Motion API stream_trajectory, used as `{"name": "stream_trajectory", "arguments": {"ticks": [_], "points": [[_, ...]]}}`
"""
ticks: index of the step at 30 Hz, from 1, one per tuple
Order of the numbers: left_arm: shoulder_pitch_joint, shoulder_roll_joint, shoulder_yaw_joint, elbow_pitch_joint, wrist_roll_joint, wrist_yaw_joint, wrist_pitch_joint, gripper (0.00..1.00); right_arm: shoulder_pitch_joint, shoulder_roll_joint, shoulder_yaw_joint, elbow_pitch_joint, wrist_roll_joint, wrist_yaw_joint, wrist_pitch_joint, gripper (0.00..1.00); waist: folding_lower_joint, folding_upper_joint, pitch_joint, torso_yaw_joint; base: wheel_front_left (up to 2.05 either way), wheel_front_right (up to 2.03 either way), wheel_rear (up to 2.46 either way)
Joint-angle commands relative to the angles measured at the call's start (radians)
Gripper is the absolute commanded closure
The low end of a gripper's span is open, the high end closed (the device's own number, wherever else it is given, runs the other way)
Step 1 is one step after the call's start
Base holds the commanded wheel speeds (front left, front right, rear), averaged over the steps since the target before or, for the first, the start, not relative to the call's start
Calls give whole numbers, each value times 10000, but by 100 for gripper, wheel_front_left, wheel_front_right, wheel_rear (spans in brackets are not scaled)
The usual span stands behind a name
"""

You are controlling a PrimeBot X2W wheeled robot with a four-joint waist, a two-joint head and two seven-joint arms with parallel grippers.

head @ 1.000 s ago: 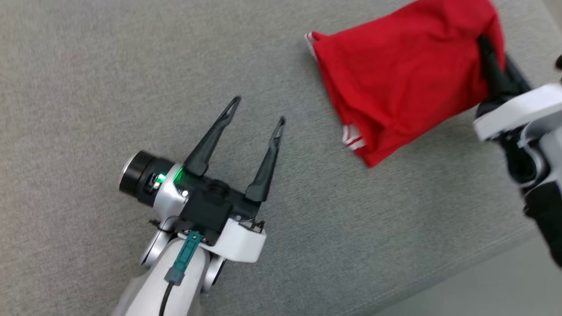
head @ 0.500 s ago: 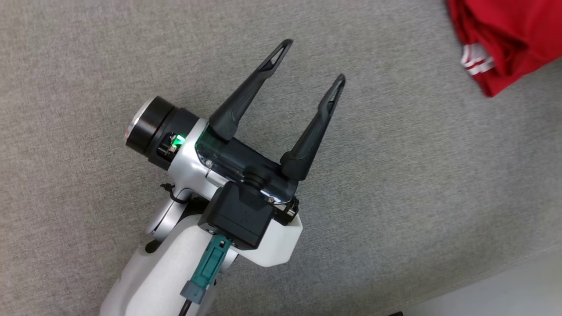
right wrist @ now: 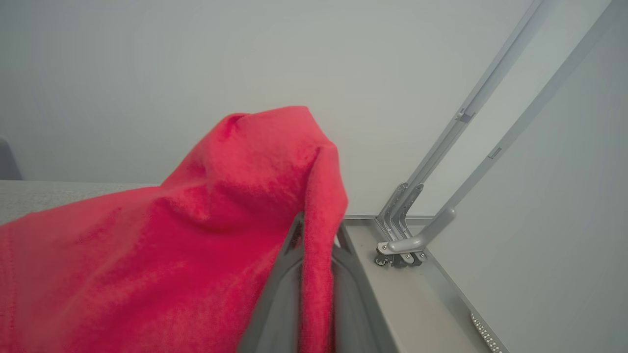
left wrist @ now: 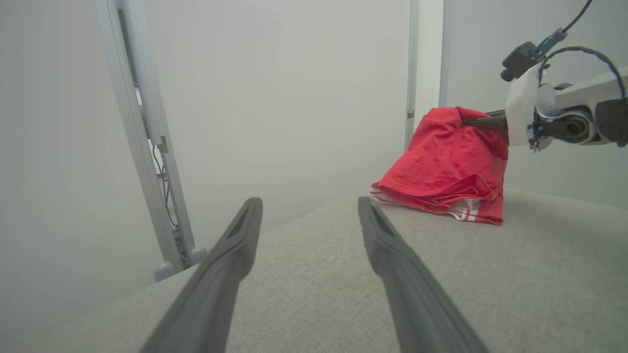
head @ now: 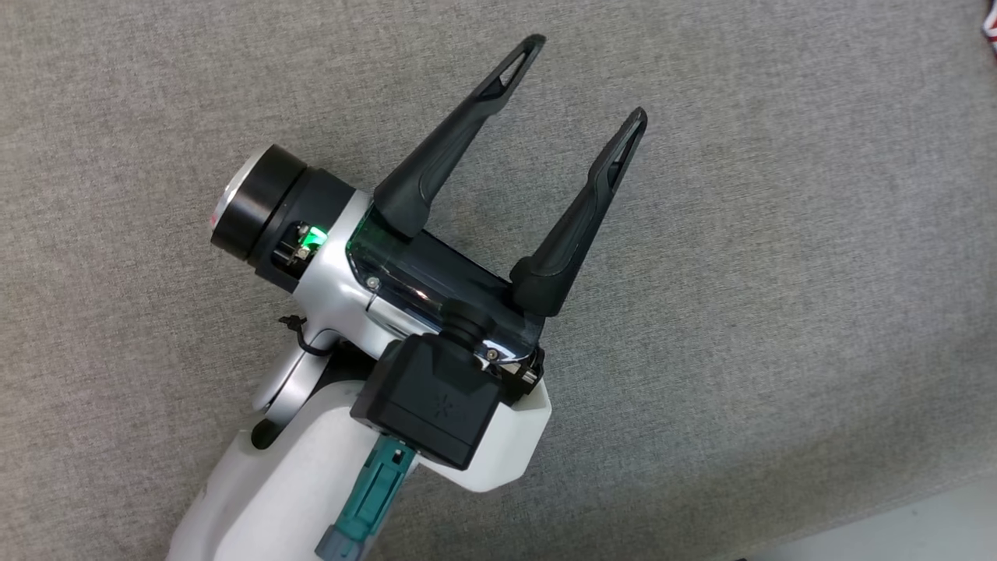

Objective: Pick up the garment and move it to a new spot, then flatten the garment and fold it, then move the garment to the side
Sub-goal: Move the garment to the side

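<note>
Grey woven fabric surface (head: 779, 312): flat, plain; pale floor strip (head: 935, 530) past its edge, lower-right corner of head view. Left wrist view: white metal upright (left wrist: 142, 147) w/ thin cables (left wrist: 164, 189) alongside, rounded feet at base, beyond the surface's far edge; slim second post (left wrist: 411, 73) to its right, against plain pale wall (left wrist: 294, 98). Right wrist view: two slanted grey bars (right wrist: 471, 113) ending at a foot w/ small castors (right wrist: 392, 259).

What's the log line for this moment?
left hand: open, empty | right hand: shut on garment, edge raised | garment: bottom resting on surface
</note>
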Motion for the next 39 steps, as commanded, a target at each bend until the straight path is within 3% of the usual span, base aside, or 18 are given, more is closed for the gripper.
{"name": "stream_trajectory", "arguments": {"ticks": [1,10,13,14,15,19,24,29,39], "points": [[-93,70,9,-49,37,44,11,0,-170,-30,-84,6,-74,-3,-84,100,0,0,44,42,0,0,0],[-186,126,-74,-115,-15,73,54,0,-332,-65,-604,458,-1382,-3,-84,100,0,0,229,303,0,0,0],[-264,103,-97,-136,-34,120,37,0,-329,-104,-969,712,-1966,-3,-82,55,0,0,229,420,0,0,0],[-276,96,-107,-140,-41,144,26,0,-360,-134,-1152,775,-2200,-3,-82,11,0,0,213,460,0,0,0],[-278,99,-110,-143,-41,160,15,0,-398,-176,-1415,833,-2474,-3,-82,0,0,0,194,498,0,0,0],[-154,108,-88,-80,-126,241,-98,0,-373,17,-2431,854,-3803,-3,-76,0,0,0,-11,631,0,0,0],[205,88,-2,87,-302,448,-315,0,-46,1122,-2580,4,-4504,-3,-73,0,0,0,-557,740,0,0,0],[679,71,177,331,-600,749,-478,0,502,2239,-1683,-717,-3827,-5,-73,0,0,0,-1370,871,0,0,0],[2088,25,862,770,-1386,1596,-749,0,2095,3056,551,-2307,-1905,-3,-73,0,0,0,-2938,1152,0,0,0]]}}
